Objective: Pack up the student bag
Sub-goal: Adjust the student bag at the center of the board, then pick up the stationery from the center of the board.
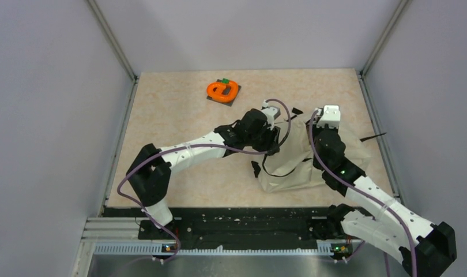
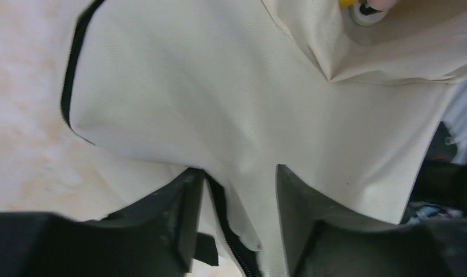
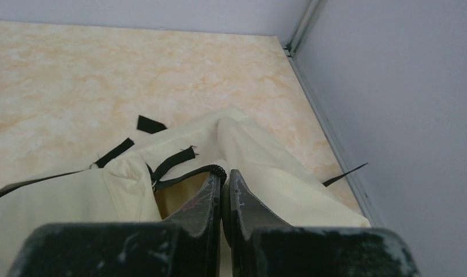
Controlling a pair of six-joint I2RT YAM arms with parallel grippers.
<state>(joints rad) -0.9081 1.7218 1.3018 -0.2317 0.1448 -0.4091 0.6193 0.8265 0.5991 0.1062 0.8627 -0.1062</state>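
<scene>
The student bag [image 1: 294,173], cream fabric with black straps, lies crumpled on the table right of centre. My left gripper [image 1: 275,141] is at its left upper edge. In the left wrist view the student bag [image 2: 219,86] fills the frame, and my left gripper [image 2: 237,173] stands open, its jaws straddling the black zipper edge [image 2: 225,213]. My right gripper [image 3: 225,173] is shut on the zipper rim of the student bag [image 3: 277,167] and holds the mouth up. From above the right gripper [image 1: 319,128] sits over the bag's far edge.
An orange toy [image 1: 222,90] with a green bit rests on a dark base at the back of the table. A yellow and round grey item [image 2: 364,11] peeks from inside the bag. Grey walls [image 3: 392,115] close in on the right.
</scene>
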